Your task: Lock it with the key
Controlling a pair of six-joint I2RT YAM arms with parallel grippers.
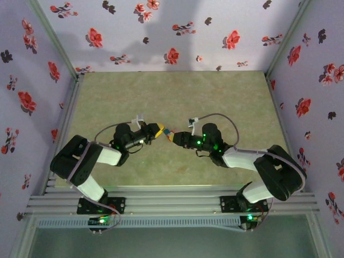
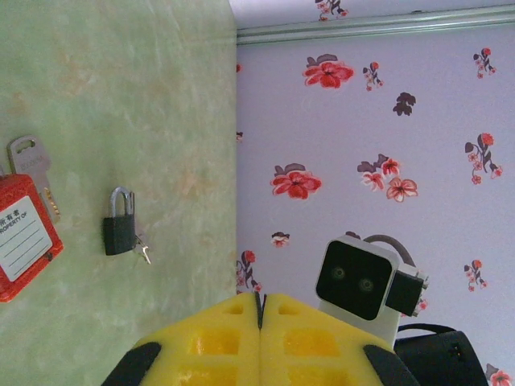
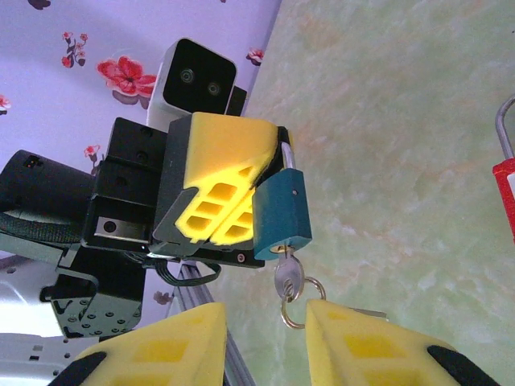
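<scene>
Plainly, the job is partway through. The left gripper (image 3: 256, 186) is clenched on a teal padlock (image 3: 282, 213) and holds it in the air over the middle of the table (image 1: 172, 97), keyhole end turned toward the other arm. The key (image 3: 286, 277) is already seated in that keyhole, and its ring (image 3: 294, 304) hangs free below it. It looks plain silver from this angle, with no coloured head that I can make out. The right gripper (image 3: 265, 315) sits just beside the key, its two yellow fingers parted on either side of the ring and gripping nothing, so the key is flanked but not yet pinched. What seems left is to close on the key's head, turn it, and probably draw it out. Only a sliver of the shackle (image 3: 287, 157) shows past the left fingers, so I cannot tell whether it is pressed home. A red padlock (image 2: 24, 237) and a small black padlock (image 2: 121, 227) lie on the table.
</scene>
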